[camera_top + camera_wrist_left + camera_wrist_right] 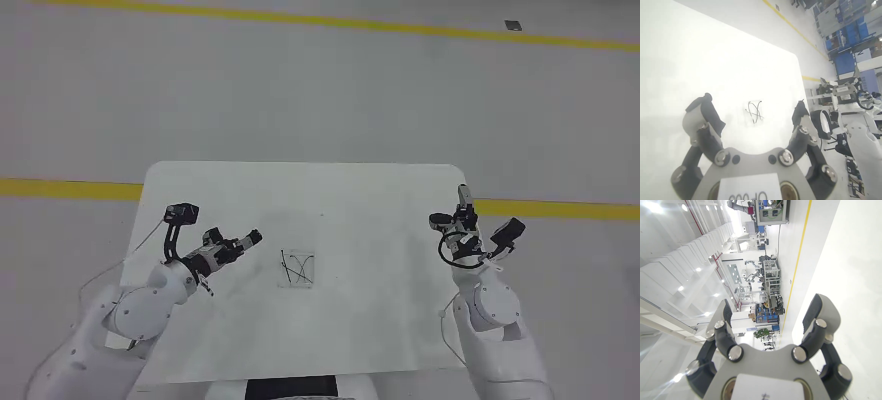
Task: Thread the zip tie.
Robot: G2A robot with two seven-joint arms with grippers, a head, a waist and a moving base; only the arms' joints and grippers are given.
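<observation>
Left gripper (753, 100) sits closest to its wrist camera, jaws spread wide with nothing between them; its fingertips frame the zip ties (755, 112) directly ahead. From above, the zip ties (297, 268) lie near the middle of the table (350, 200) as a small crossed bundle of thin black strands; no single strand lies separate from the rest. Their long axes run roughly from the robot's side toward the far edge, crossing one another in X shapes, with one slanting well sideways. The left gripper (248, 242) is just to the bundle's left, pointing at it across the strands and not along them; it is near but not touching. The right gripper (452, 208) is at the table's right edge, well apart from the bundle; it faces away from the table, jaws likewise wide and empty (770, 300). Judgement: threading has not begun; the left arm is the nearer one for the first pick; the crossed strands make singling out one tie the likely difficulty.
</observation>
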